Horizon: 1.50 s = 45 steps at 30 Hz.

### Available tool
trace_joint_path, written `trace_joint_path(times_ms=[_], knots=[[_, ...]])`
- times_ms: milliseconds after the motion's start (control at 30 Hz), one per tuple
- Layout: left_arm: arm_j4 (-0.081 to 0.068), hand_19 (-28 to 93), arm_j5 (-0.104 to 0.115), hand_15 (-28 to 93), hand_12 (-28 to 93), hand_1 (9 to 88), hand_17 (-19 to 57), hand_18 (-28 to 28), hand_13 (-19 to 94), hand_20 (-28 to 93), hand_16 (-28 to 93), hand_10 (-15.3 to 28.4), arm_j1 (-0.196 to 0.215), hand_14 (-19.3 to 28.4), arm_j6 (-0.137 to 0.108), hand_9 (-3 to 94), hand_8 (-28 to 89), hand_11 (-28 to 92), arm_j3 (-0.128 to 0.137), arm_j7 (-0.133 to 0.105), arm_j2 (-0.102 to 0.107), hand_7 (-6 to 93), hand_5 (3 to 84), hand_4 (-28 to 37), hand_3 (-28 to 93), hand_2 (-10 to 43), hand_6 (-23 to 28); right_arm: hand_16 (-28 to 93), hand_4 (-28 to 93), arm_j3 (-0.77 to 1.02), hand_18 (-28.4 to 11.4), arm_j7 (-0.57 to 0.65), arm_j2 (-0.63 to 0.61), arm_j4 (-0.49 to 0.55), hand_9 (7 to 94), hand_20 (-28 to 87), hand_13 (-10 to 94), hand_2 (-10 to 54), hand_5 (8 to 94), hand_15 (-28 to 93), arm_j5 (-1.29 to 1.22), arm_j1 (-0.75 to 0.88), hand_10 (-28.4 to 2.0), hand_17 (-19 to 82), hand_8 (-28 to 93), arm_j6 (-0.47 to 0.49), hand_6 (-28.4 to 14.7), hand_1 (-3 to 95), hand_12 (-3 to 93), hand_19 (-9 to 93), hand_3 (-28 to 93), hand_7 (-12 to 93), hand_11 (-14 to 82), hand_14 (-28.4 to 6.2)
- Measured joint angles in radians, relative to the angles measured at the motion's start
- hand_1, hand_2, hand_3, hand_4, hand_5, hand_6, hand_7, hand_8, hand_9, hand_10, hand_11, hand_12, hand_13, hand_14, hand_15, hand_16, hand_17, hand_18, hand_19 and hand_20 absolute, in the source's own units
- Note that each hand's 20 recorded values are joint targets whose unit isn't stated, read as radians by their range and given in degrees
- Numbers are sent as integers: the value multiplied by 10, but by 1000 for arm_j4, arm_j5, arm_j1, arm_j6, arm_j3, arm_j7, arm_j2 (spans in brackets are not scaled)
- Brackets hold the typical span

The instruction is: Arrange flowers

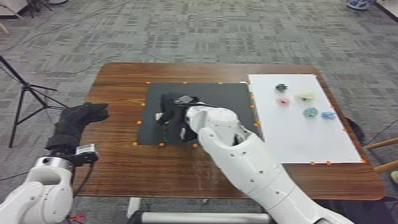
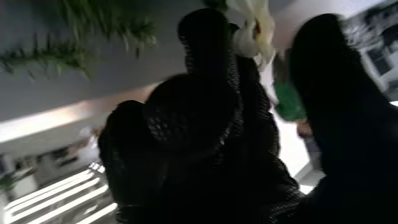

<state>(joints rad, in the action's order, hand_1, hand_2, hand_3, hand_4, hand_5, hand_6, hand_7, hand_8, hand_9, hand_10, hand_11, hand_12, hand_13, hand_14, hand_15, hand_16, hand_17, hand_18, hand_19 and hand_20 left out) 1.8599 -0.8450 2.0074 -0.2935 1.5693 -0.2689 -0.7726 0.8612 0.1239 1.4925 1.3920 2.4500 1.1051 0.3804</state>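
My right hand is over the dark mat, coming in from the right; its own glove hides what lies beneath. In the right wrist view the same hand is open, with a visible gap between thumb and fingers. A white flower shows by the fingertips; contact cannot be told. A green piece appears in the gap, and thin green leaves hang apart from the hand. My left hand is nearly closed beside the table's left edge.
On the white board at the right lie small flower pieces: dark green, yellow, pink, teal and blue. Orange markers border the mat and board on the brown table. A black tripod stands left.
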Motion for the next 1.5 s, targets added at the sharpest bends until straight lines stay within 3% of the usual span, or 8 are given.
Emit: trace_joint_path(times_ms=[167,500,633,800,933,1167,1333,1500], knots=[[6,262,0,325,170,239,10,166,427,240,14,195,12,219,1,567,-37,197,14,0,-1,121,615,-221,676,2,32,361,-46,-10,-134,5,-18,25,805,546,918,-95,701,497,-48,-8,-133,629,-99,72,1,356,193,932,451,213,181,-38],[8,262,0,326,170,239,12,164,432,239,10,174,21,206,3,568,-42,213,21,4,0,140,613,-216,664,2,19,359,-74,-39,-141,11,-69,72,787,549,907,-95,686,498,-114,-38,-135,618,-82,34,-4,296,195,932,544,182,167,-46],[12,260,-1,314,165,237,15,164,440,239,11,157,27,192,3,569,-60,231,24,5,0,187,607,-221,672,-5,1,338,-104,-33,-175,14,-89,93,731,454,835,-95,640,444,-153,-50,-151,519,-71,7,-15,278,197,894,597,165,146,-81],[25,250,-18,299,163,238,21,160,445,237,14,149,45,184,7,569,-72,239,41,7,-4,213,605,-228,692,-24,-5,290,-141,-22,-231,41,-211,250,544,452,597,-95,480,352,-304,-52,-178,299,-49,-135,-32,251,205,666,663,109,90,-170],[50,239,-22,291,160,242,26,159,451,237,19,146,87,180,4,568,-80,238,87,5,-13,221,603,-233,697,-32,-7,291,-166,133,-240,24,-350,445,472,463,541,-95,425,330,-346,20,-183,263,-46,-202,-36,240,218,630,658,92,65,-182],[67,233,-23,285,161,245,28,159,449,241,24,144,147,179,-6,566,-84,240,122,4,-21,229,601,-233,698,-37,-9,300,-188,478,-239,5,-638,551,524,509,600,-95,463,369,-319,231,-181,285,-45,-246,-36,255,221,684,649,103,83,-165],[81,232,-41,282,161,246,29,158,450,242,25,143,171,179,-9,567,-86,241,137,4,-33,231,601,-234,699,-37,-9,308,-192,622,-235,23,-805,486,585,534,636,-95,510,435,-289,403,-170,302,-55,-278,-32,280,214,718,663,128,119,-156],[102,230,-63,282,161,248,29,158,451,243,25,143,196,178,-11,567,-86,241,149,4,-57,233,601,-235,697,-36,-9,307,-192,653,-232,34,-846,397,614,541,657,-95,529,458,-278,491,-166,311,-61,-289,-23,290,214,726,664,145,137,-151]])
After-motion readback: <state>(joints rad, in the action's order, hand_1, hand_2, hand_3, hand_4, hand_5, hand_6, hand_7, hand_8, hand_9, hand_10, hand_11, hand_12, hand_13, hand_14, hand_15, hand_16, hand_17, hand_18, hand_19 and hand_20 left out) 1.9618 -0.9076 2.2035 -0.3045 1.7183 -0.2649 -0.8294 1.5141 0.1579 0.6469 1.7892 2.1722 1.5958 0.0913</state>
